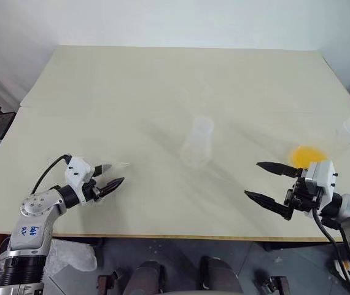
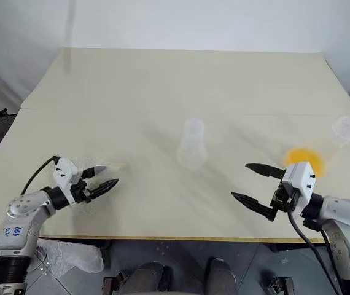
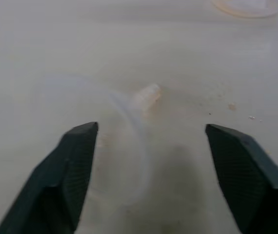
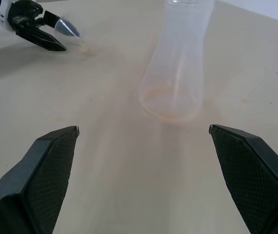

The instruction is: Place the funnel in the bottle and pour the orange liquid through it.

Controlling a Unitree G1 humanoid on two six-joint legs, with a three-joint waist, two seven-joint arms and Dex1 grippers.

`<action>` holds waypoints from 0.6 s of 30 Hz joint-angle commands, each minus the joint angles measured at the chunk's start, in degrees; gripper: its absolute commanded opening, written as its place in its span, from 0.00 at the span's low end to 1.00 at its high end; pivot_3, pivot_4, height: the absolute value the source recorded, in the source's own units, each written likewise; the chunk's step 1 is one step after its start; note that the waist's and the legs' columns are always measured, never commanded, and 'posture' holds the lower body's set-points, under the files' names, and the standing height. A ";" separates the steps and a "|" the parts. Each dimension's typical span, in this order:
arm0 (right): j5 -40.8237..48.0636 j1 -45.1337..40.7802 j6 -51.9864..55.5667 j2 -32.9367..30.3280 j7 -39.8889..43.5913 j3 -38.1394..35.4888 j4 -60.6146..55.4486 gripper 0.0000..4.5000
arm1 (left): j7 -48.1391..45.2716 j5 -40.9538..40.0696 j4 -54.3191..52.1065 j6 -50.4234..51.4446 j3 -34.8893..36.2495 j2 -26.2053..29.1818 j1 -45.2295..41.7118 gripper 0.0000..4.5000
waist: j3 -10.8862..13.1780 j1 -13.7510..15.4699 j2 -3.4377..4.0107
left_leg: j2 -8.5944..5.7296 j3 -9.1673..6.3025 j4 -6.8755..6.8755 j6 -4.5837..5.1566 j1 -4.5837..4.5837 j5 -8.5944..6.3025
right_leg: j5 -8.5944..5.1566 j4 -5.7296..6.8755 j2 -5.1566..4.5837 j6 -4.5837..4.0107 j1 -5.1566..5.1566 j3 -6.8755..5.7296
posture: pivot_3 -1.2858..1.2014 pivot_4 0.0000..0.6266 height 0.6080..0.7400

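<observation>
Fingers first: on my left gripper (image 1: 110, 176) they stand partly apart around the funnel (image 3: 124, 146), one on each side of its wide rim, and I cannot tell whether either pad touches the plastic yet. The funnel lies on its side on the table (image 1: 163, 80), its narrow stem pointing away from my wrist, so I judge this a grasp in the making and not a firm hold. My right gripper (image 1: 266, 180) hangs above the near right part of the table with its fingers spread wide and nothing between them.

The bottle (image 1: 198, 142) stands upright near the middle of the table, well apart from both my grippers, its neck open and empty. In the right wrist view a faint orange ring shows at its base, but no real fill. The orange liquid (image 1: 307, 155) sits in a clear cup (image 1: 347, 136) standing upright on the far right of the table, just beyond my right gripper.

By my reckoning the task is barely begun. Nothing is in the bottle's neck and nothing has been poured. What is left is nearly all of it: closing on the funnel, lifting it, carrying it across to the bottle, seating the stem, then taking the cup and tipping the liquid through.
</observation>
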 commanded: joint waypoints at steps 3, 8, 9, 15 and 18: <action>0.81 1.61 -0.91 -0.31 -0.79 -3.41 -3.28 1.00 | -1.12 -1.56 -1.84 2.65 -0.02 1.28 0.12 0.37 | -0.01 0.26 0.01 | -0.01 0.00 0.01 0.00 0.02 0.00 | 0.00 0.00 -0.02 0.00 0.03 0.04 | 0.52 0.24 1.00; 0.56 2.38 -0.98 0.01 -1.28 -3.52 -3.84 1.00 | -2.45 -2.38 -1.17 2.82 0.19 1.92 -0.48 0.02 | -0.04 0.27 0.07 | -0.02 -0.03 0.04 0.00 0.03 0.00 | 0.00 -0.01 -0.06 0.00 0.07 0.11 | 0.52 0.24 1.00; 0.53 2.38 -1.07 0.02 -1.36 -3.46 -3.81 1.00 | -2.76 -2.92 -1.18 3.13 0.30 1.99 -0.70 0.01 | -0.06 0.26 0.10 | -0.02 -0.03 0.04 0.00 0.04 0.00 | 0.00 0.00 -0.06 0.00 0.07 0.11 | 0.52 0.24 1.00; 0.42 1.85 -1.45 0.07 -1.78 -3.31 -3.45 1.00 | -6.17 -5.83 -0.27 3.94 1.00 3.23 -3.35 0.01 | -0.08 0.22 0.16 | -0.02 -0.03 0.03 0.00 0.05 0.00 | 0.00 -0.01 -0.06 0.00 0.06 0.10 | 0.52 0.24 1.00; 0.29 1.51 -1.70 0.18 -2.07 -3.39 -3.26 1.00 | -7.28 -6.85 1.33 4.15 1.69 3.60 -6.21 0.01 | -0.07 0.26 0.16 | -0.02 -0.04 0.03 0.01 0.04 0.00 | 0.00 -0.01 -0.05 0.00 0.06 0.09 | 0.52 0.24 1.00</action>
